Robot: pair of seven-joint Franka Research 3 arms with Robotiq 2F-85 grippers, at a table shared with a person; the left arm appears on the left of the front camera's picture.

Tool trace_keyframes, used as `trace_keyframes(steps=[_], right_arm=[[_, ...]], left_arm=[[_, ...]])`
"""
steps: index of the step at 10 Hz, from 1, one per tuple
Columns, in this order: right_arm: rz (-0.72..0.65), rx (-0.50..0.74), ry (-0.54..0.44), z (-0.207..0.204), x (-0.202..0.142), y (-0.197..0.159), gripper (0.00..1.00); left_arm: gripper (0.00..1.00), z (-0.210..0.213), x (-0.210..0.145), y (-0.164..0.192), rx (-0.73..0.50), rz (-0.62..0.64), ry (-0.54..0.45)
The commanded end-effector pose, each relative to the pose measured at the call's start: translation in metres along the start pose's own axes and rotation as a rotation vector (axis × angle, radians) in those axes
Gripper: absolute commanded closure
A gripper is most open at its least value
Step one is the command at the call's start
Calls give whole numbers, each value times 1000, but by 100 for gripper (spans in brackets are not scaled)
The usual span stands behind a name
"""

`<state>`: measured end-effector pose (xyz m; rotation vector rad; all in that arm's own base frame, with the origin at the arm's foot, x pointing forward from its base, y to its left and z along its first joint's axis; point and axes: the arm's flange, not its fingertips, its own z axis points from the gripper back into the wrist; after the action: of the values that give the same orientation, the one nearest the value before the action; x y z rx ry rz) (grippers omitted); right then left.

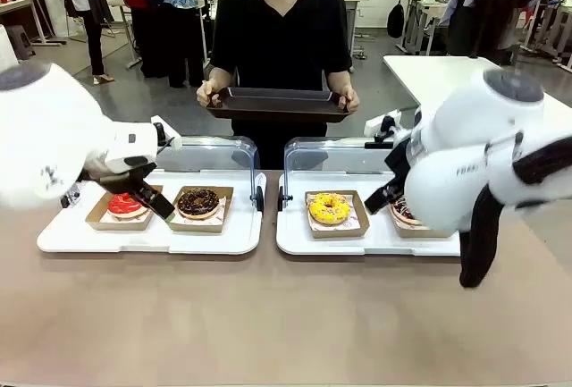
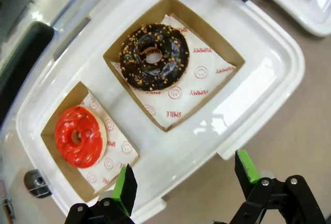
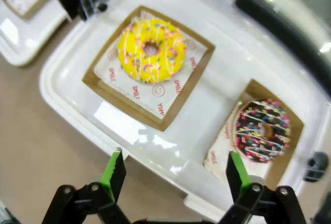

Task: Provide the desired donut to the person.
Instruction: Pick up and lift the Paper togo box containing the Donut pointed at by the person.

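Here, across a wide tan table [image 1: 268, 315], a person in a black short-sleeved T-shirt [image 1: 281, 38] stood at the far side, holding a dark rectangular serving tray [image 1: 277, 103] in both hands. Two white plastic trays lay side by side on the table, the left display tray [image 1: 63, 235] and the right display tray [image 1: 295, 239], with clear lids [image 1: 214, 150] raised behind them. The left gripper [image 2: 183, 168] hovered over the left display tray's near edge, its green-padded fingers spread apart and holding nothing. The right gripper [image 3: 175, 158] hung likewise over the right display tray, wide apart and empty. The donuts sat on printed paper in shallow brown cardboard boxes [image 2: 207, 25]: a red-glazed ring donut [image 2: 77, 136] and a chocolate donut crusted with nut crumbs [image 2: 153, 56] on the left, a yellow-iced sprinkled donut [image 3: 151, 49] and a dark donut with coloured sprinkles [image 3: 262, 130] on the right. Which one was wanted could not be told. All looked light, soft and sticky-topped, so a stiff box rim seemed a safer hold than the icing.
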<state>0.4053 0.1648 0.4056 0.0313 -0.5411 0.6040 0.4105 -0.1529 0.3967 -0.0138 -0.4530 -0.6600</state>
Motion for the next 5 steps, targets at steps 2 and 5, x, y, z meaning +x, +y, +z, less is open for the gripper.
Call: trace_keyframes(steps=[2, 5], right_arm=[[-10, -41, 108, 87, 38, 0, 0], [24, -85, 124, 181, 55, 8, 0]], left_arm=[[0, 87, 29, -1, -99, -16, 85], [0, 172, 57, -6, -53, -36, 72]])
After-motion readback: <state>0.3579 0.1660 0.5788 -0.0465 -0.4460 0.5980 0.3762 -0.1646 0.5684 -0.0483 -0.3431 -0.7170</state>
